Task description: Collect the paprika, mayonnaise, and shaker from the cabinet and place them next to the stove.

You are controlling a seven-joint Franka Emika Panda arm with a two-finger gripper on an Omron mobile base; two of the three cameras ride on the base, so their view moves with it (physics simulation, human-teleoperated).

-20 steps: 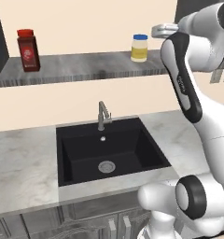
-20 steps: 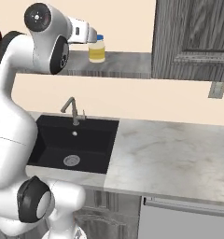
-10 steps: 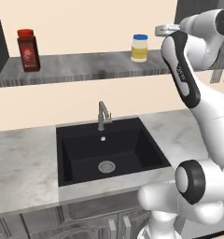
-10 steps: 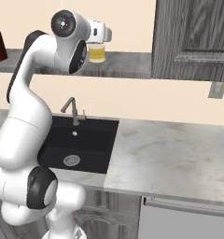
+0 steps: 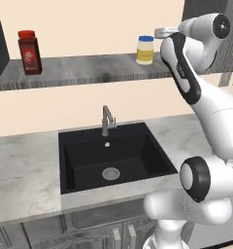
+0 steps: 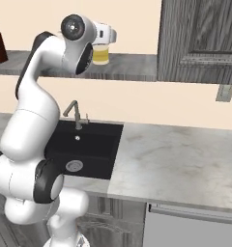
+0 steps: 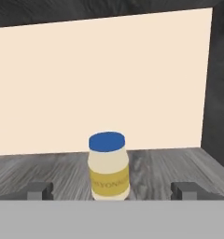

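Note:
The mayonnaise (image 5: 145,50) is a pale yellow jar with a blue lid, upright on the cabinet's grey shelf board (image 5: 89,70). My gripper (image 5: 159,33) hovers just right of it at lid height, open and holding nothing. In the hand view the mayonnaise (image 7: 108,167) stands straight ahead, centred between the two fingertips (image 7: 39,189) and a little beyond them. The arm partly covers the mayonnaise (image 6: 101,54) in the right base view. The paprika (image 5: 29,52), a slim red bottle, stands at the shelf's far left. The shaker and the stove are out of view.
Under the shelf a black sink (image 5: 111,158) with a faucet (image 5: 107,120) is set into the marbled counter (image 6: 181,159). A dark panelled wall unit with doors (image 6: 200,38) closes the shelf's right end.
The arm has risen and straightened, carrying the hand forward up to the mayonnaise jar. The jar and the paprika have not moved, and the jaws stayed wide.

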